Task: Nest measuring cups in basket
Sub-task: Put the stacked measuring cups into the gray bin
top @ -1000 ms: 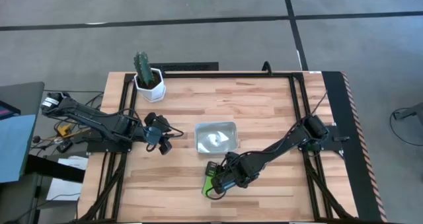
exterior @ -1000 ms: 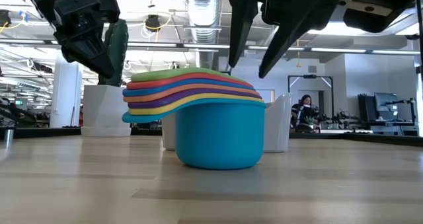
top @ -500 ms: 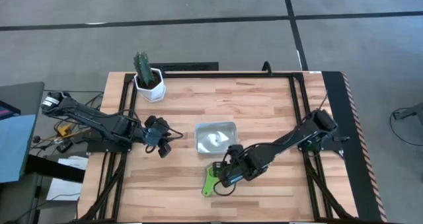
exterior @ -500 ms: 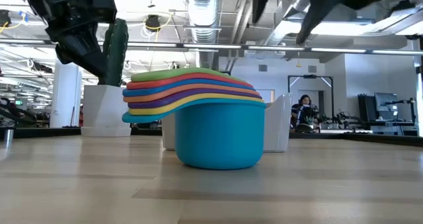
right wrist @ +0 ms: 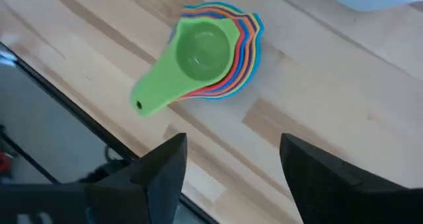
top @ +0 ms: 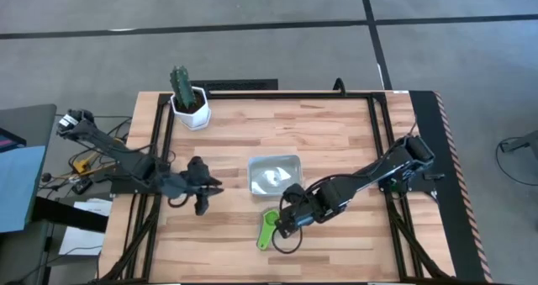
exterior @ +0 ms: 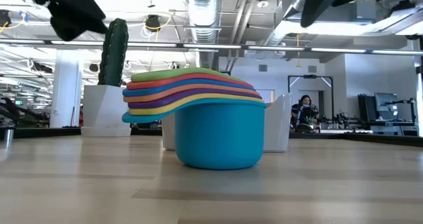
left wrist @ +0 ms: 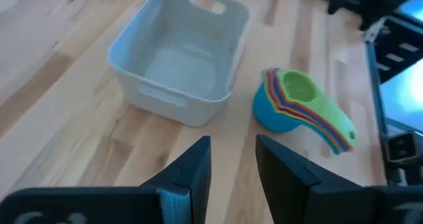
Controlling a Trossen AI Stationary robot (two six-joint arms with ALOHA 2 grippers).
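**A:** Now that the right pincer (top: 290,220) has let go and lifted off, where does that leave the cups?

**B:** Nearest the front edge of the counter (top: 336,142), the stack of cups (top: 269,226) sits nested on the bare wood, green one on top, handle pointing toward the front. A second ago that pincer was down over it; now it hangs just beside and above it, fingers (right wrist: 165,168) spread wide and holding nothing.

**A:** So nesting is done?

**B:** It looks so, but the stack is still outside the basket (top: 274,174), which lies just behind it, with nothing in it. My guess is the whole stack still has to go in.

**A:** And the other arm?

**B:** The left pincer (top: 200,203) has swung round to face the basket. Its fingers (left wrist: 192,171) stand a little apart, with nothing between them.

**A:** Does any camera add something?

**B:** The low one shows the coloured handles (exterior: 158,92) layered on the teal cup (exterior: 218,135), which the overhead hides. The left wrist camera also shows the basket's bare inside. Farthest back stands the cactus pot (top: 190,110).
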